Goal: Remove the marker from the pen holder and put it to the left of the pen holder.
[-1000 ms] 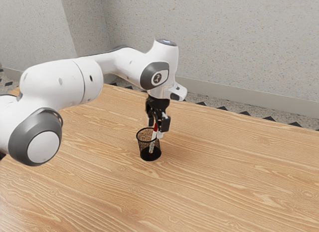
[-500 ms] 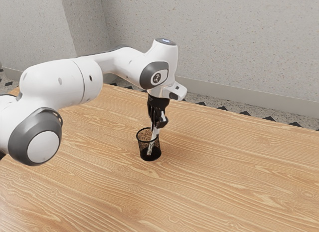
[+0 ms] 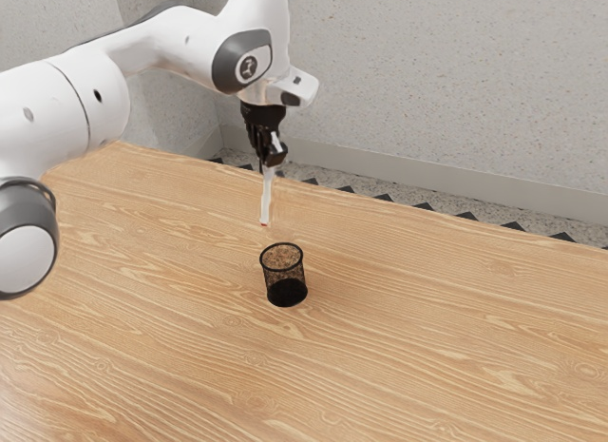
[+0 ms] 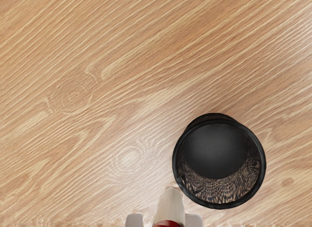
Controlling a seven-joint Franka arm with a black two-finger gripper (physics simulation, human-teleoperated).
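Above the table, my gripper (image 3: 270,159) is shut on the white marker (image 3: 267,197), which hangs below it nearly upright with a small red spot at its lower end. The black mesh pen holder (image 3: 286,292) stands upright on the table, lower than the marker's tip and apart from it. From the wrist view, the marker (image 4: 170,206) is between the pale fingertips of my gripper (image 4: 164,220), with red at the view's edge. The round opening of the pen holder (image 4: 219,206) is beside it, and its dark bottom is bare.
The wooden table (image 3: 408,337) spreads around the pen holder on every side. Its far edge runs near the patterned floor strip and the speckled wall (image 3: 427,81).
My gripper has closed on the marker and risen, lifting it out of the pen holder and moving toward the exterior view's upper left. The pen holder has stayed where it was.
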